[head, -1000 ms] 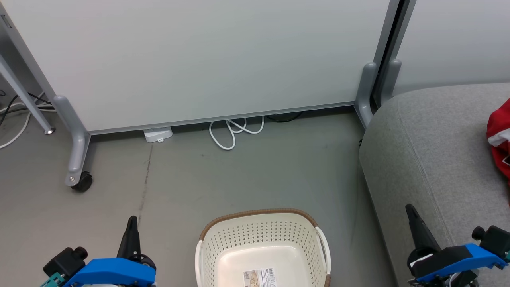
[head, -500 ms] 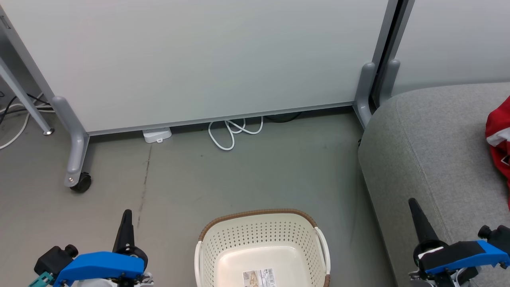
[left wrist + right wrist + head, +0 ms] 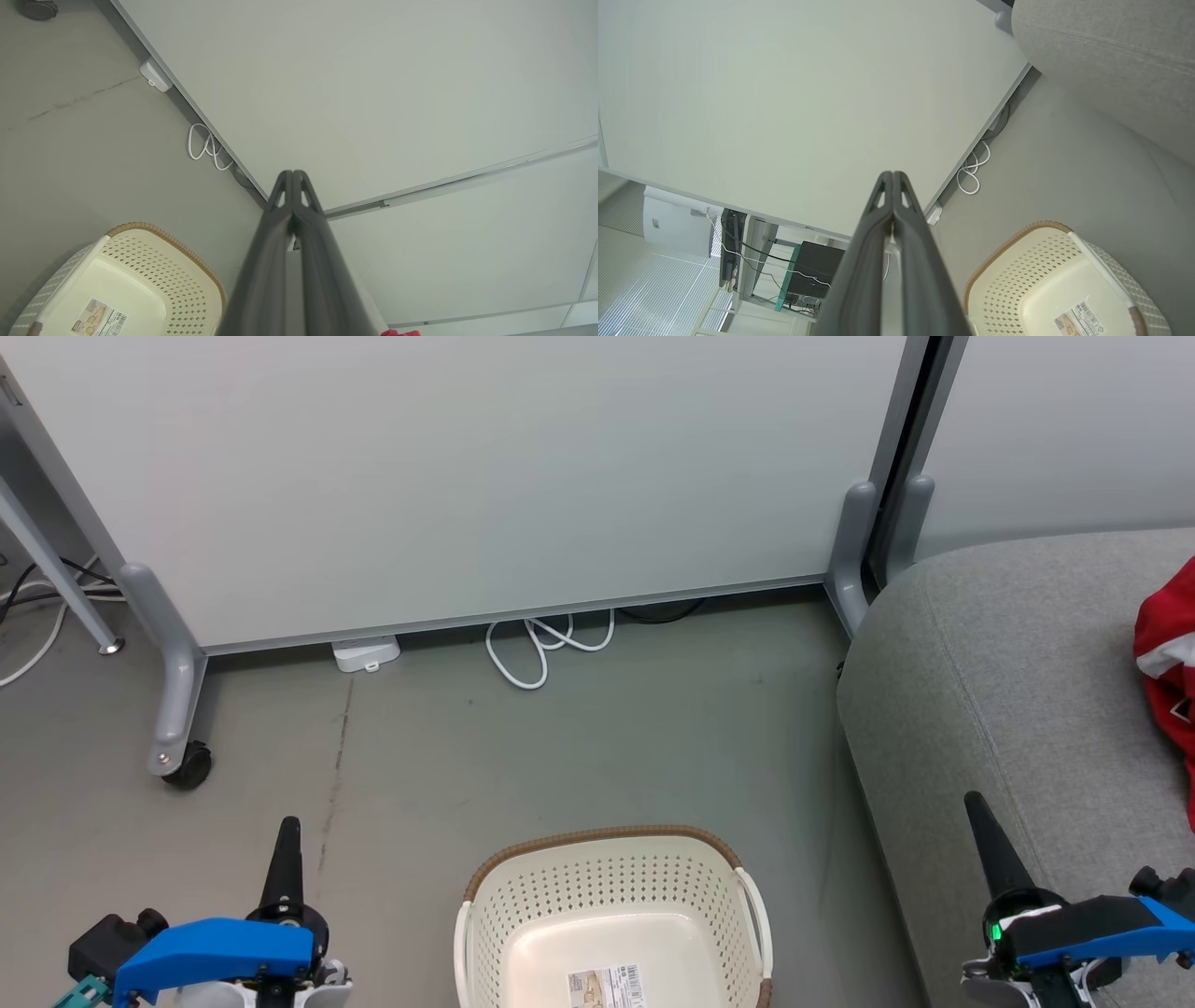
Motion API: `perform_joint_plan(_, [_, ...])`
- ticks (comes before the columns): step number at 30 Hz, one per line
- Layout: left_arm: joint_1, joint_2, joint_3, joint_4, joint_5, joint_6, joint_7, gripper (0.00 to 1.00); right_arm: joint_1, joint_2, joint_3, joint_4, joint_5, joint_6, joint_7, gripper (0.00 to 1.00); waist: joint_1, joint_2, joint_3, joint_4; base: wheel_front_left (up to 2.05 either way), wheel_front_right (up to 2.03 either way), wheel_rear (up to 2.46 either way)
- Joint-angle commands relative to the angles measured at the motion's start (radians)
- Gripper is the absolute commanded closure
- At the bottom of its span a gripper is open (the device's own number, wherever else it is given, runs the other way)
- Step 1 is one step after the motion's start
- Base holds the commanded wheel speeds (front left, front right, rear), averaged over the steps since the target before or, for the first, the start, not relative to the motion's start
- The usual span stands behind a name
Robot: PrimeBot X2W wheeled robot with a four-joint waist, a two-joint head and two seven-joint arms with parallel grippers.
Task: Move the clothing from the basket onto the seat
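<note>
left tool (image 3: 288, 831): two long dark fingers pressed flat together, fully closed, nothing held. Sits lower left in head view, tip pointing up-frame over the grey concrete floor (image 3: 560, 747). Left wrist view agrees, fingertips meet w/ no gap

right tool (image 3: 977, 807): same, fingers closed tight on each other, nothing held. Lower right in head view, tip overlapping the front part of the large grey textured-fabric sofa seat (image 3: 1008, 663); can't tell if it touches the fabric. Small green light lit on its body

cream perforated plastic laundry basket (image 3: 597, 833) w/ brown woven-look rim and white side handles: on the floor btwn the two tools, bottom centre, apart from both. Near side cut off by frame edge. Its smooth inner floor is in plain sight w/ a barcode sticker (image 3: 607, 987) on it

red clothing w/ a white stripe (image 3: 1162, 635): lying on the seat at the far right edge of head view, partly cut off, well apart from the basket and up-frame of the right tool. Can't tell how many pieces

bg: big white partition panel (image 3: 467, 476) on grey legs, one black caster wheel (image 3: 187, 767) at left, looped white cable (image 3: 541, 649) and small white power box (image 3: 366, 653) at the panel's foot
</note>
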Motion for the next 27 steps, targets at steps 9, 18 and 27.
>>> perform_joint_plan(9, [-0.028,-0.001,0.023,-0.027,-0.09,-0.002,0.027,1.0,-0.027,0.002,-0.007,-0.004,0.101,0.001,0.01,1.0,-0.0001,0.0,-0.001,-0.002,0.0,0.0,0.0])
perform_joint_plan(18, [-0.032,-0.003,0.037,-0.037,-0.154,-0.002,0.046,1.0,-0.033,0.003,-0.011,-0.002,0.171,0.001,0.015,1.0,-0.0001,0.0,-0.001,-0.004,0.0,0.0,0.0])
perform_joint_plan(27, [-0.036,-0.005,0.049,-0.048,-0.223,-0.003,0.065,1.0,-0.04,0.003,-0.015,0.001,0.244,0.001,0.021,1.0,-0.0001,0.0,-0.002,-0.006,0.0,0.0,0.0])
